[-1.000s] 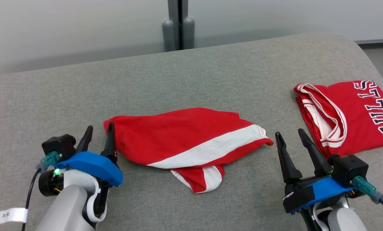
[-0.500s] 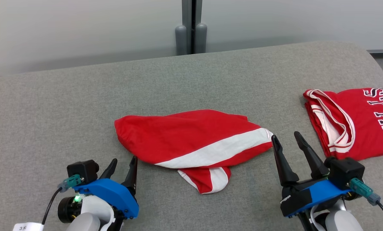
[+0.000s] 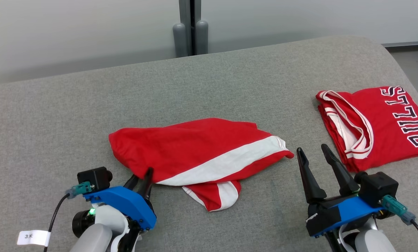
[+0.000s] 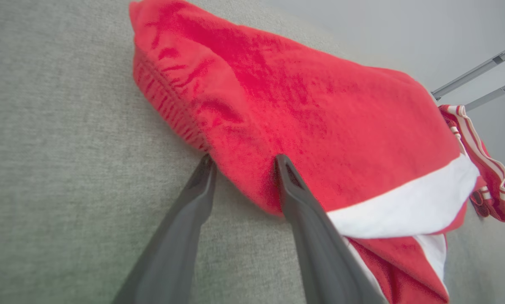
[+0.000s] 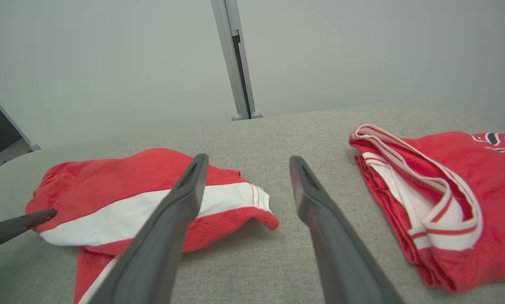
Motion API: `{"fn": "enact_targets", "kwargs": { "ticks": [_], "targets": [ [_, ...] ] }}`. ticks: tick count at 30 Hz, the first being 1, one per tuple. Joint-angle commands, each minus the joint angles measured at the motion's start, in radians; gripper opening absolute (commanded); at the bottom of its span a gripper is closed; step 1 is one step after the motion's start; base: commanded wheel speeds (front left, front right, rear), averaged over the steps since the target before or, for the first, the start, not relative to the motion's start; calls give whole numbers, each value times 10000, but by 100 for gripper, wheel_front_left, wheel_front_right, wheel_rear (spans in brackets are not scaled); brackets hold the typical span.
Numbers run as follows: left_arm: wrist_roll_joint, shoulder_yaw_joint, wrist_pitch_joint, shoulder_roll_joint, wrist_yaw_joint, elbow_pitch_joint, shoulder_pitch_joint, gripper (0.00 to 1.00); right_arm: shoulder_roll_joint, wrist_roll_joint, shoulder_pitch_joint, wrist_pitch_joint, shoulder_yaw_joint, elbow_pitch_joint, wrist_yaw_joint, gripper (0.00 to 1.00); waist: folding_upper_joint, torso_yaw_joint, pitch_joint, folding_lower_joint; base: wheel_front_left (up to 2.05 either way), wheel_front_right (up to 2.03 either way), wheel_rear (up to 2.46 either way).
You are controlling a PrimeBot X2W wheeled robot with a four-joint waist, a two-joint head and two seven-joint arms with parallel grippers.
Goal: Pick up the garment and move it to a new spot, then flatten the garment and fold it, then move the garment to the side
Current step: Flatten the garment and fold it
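The garment [image 3: 195, 150] is a crumpled pair of red shorts with a white stripe, lying mid-surface; it also fills the left wrist view [image 4: 298, 105] and lies at the left of the right wrist view [image 5: 108, 190]. My left gripper [image 3: 141, 175] is at its near left edge. Its jaws [image 4: 244, 158] stand open astride the hem, one finger [image 4: 290, 185] on top of the cloth and the other finger [image 4: 201, 181] on the surface beside it. My right gripper [image 3: 312, 148] is open and empty, hovering just right of the garment's right tip [image 5: 248, 158].
A folded red BULLS jersey [image 3: 376, 122] lies at the far right, close to my right gripper. Everything rests on a grey upholstered surface [image 3: 209, 80] whose rounded right edge [image 3: 397, 66] drops to the floor. A grey post [image 3: 189, 31] stands behind it against the wall.
My left gripper left the garment's left tip, dropped back, then came in at its near left edge with the jaws slightly narrower. The camera shifted sideways. The right gripper kept its place.
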Motion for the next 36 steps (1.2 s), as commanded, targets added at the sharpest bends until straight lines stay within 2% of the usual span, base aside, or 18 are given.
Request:
{"fn": "enact_targets", "kwargs": {
  "ticks": [1,5,9,15,19,23,28,32,36],
  "targets": [
    [-96,90,-29,-22,-82,-41,-258,0,-10,114,-97,-44,-4,13,6,100,0,-13,0,0,0,0,0],
    [-173,150,-321,-100,-352,-689,-458,0,-10,95,-72,-99,-85,49,6,100,0,32,-39,0,0,0,0],
    [102,-89,-437,-202,-573,-2018,-954,0,-10,51,7,-112,-238,81,6,100,0,212,-163,0,0,0,0],
    [415,-595,-60,-649,-768,-3811,-2167,0,-10,10,61,-61,-220,47,6,100,0,444,-429,0,0,0,0],
    [354,-1016,368,-1152,-905,-4013,-3131,0,-10,41,90,-41,-143,85,6,100,0,462,-633,0,0,0,0],
    [-1,-1202,299,-1586,-960,-3994,-3945,0,-10,90,135,-46,-64,141,6,100,0,438,-781,0,0,0,0],
    [-1264,-1259,-347,-1791,-783,-4349,-4674,0,-10,80,264,-86,-81,176,6,100,0,475,-890,0,0,0,0],
    [-2491,-1407,-1371,-1786,-234,-4597,-5088,0,-10,56,304,-67,-91,175,6,100,0,572,-929,0,0,0,0],
    [-3061,-1216,-2187,-1790,251,-3989,-4962,0,-10,114,258,-69,16,152,6,100,0,682,-897,0,0,0,0]
  ]
}}
